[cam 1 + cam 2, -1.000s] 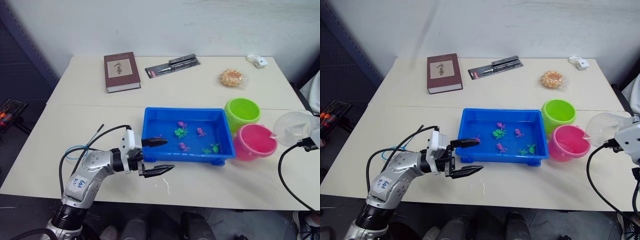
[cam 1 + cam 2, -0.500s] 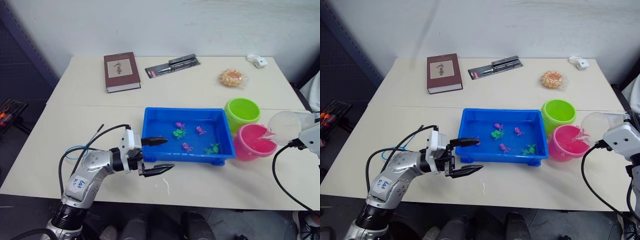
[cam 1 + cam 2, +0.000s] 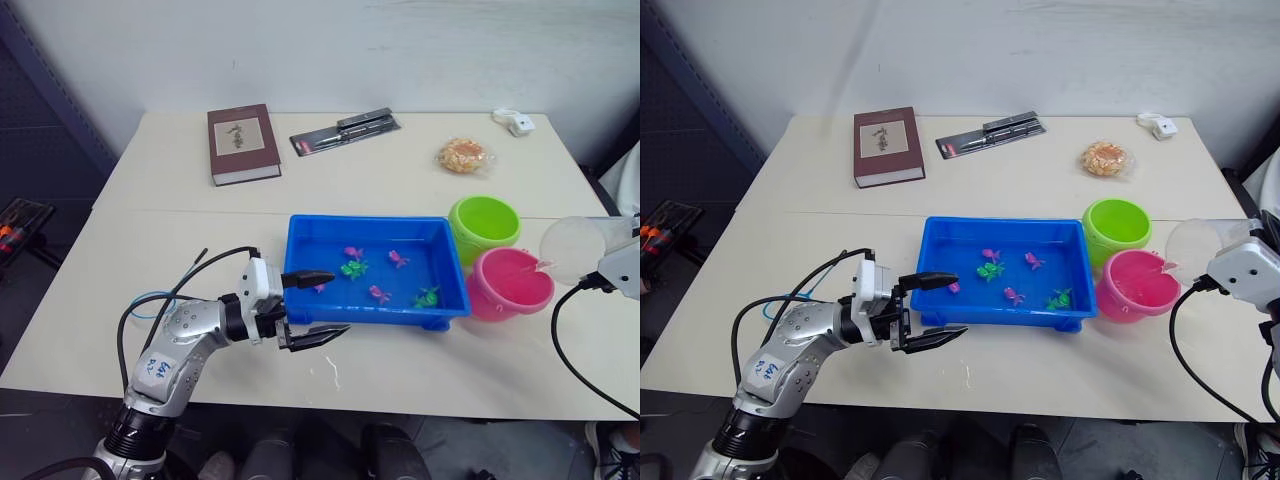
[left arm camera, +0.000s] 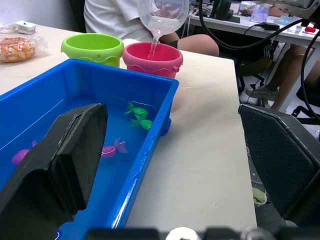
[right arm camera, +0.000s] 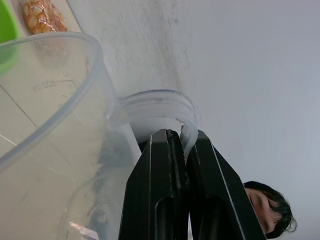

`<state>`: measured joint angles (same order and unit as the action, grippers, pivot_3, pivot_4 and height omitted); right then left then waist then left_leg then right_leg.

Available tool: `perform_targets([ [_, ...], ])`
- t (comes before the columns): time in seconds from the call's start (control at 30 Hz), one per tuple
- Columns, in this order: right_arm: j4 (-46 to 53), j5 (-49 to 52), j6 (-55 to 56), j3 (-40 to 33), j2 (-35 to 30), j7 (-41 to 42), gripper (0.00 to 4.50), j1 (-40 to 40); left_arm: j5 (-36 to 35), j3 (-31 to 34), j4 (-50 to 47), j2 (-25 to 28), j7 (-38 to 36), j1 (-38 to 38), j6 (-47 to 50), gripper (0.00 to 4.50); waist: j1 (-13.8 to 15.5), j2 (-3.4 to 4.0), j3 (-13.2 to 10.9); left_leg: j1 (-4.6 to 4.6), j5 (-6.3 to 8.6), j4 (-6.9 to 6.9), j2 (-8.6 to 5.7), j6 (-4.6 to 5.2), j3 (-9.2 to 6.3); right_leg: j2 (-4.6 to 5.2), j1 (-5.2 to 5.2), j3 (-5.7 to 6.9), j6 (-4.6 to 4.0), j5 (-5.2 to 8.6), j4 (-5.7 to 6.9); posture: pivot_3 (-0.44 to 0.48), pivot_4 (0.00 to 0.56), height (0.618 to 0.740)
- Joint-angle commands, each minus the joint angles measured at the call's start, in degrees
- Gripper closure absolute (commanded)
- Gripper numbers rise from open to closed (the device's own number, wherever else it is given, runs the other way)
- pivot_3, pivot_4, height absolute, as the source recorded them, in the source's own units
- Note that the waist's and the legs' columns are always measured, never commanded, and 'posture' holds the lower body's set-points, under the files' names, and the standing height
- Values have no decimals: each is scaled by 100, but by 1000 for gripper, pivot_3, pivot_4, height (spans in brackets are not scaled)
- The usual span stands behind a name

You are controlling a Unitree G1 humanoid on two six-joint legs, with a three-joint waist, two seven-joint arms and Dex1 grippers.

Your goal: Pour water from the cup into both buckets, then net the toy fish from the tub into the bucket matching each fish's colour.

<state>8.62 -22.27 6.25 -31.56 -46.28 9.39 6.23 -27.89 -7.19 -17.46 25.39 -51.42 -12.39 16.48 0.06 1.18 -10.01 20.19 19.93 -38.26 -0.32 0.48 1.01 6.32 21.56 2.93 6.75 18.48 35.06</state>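
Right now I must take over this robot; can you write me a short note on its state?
Right gripper: shut on the handle of the clear cup, which is tilted over the pink bucket; a thin stream of water is falling in.
Left gripper: open, holds nothing, at the left end of the blue tub.
The green bucket stands beside the pink one, right of the tub. Pink and green toy fish float in the tub.
Left: finish the pouring, then net every fish. I cannot tell if the green bucket has water.
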Motion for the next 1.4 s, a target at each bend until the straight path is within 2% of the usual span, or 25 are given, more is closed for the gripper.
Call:
perform_targets([
  [0.03, 157, 204, -101, -154, 44, 12, 4435, -78, -12, 84, -89, 0, 1, -9, -78, 0, -3, 0, 0, 0, 0, 0, 0, 0, 0, 0, 0, 0, 0, 0, 0, 0, 150, 738],
  [0.2, 401, 1131, -798, -411, 574, 174, 4435, -330, -24, 132, -110, 71, -5, 35, -46, 0, -5, -2, -1, 0, 0, -1, 2, -1, -1, -2, 0, 2, 0, 0, 3, 0, 150, 738],
  [0.27, 545, 1794, -1359, -553, 801, 374, 4435, -507, -36, 181, -92, 112, -12, 22, -38, 0, -6, -1, -1, 0, 0, -1, 1, -1, -1, -1, 0, 4, 0, 0, 6, 0, 150, 738],
  [0.47, 828, 3144, -2827, -902, 1058, 657, 4435, -942, -40, 292, 23, 172, -41, -78, -58, 0, -5, -1, 0, 1, 0, -2, 2, 0, -5, 0, 0, 3, 0, 0, 23, 0, 150, 738],
  [0.53, 825, 3423, -3314, -1033, 1134, 430, 4435, -1262, -36, 360, 103, 180, -37, -146, -84, 0, -5, -1, 0, 1, 0, -3, 1, 1, -5, 1, 0, 1, 1, 0, 24, 0, 150, 738],
  [0.8, 69, 3811, -4902, -861, 746, -75, 4435, -2709, -104, 612, 303, 96, 105, -422, -45, 0, -14, 0, 0, 3, -1, -3, 0, 2, -2, 2, 5, 1, 0, 0, 31, 0, 150, 738],
  [0.93, -605, 3420, -4508, -190, 272, 152, 4435, -3087, -71, 700, 394, 82, 171, -507, -77, 0, -16, -1, -1, 4, -2, -4, -1, 4, 0, 3, 5, 1, 0, 0, 31, 0, 150, 738],
  [1.2, -1927, 2019, -2785, 1520, -553, 153, 4435, -3744, -33, 791, 492, 123, 223, -678, -44, 0, -18, -5, -3, 12, -4, -2, -4, 8, 17, 4, 27, 8, 2, -1, 35, 0, 150, 738],
  [1.4, -2314, 1384, -2092, 2020, -718, -16, 4435, -3926, -40, 742, 332, 73, 327, -555, 4, 0, -19, -15, -10, 18, -5, -4, -1, 6, 24, 4, 39, 10, 5, -3, 39, 0, 150, 738],
])
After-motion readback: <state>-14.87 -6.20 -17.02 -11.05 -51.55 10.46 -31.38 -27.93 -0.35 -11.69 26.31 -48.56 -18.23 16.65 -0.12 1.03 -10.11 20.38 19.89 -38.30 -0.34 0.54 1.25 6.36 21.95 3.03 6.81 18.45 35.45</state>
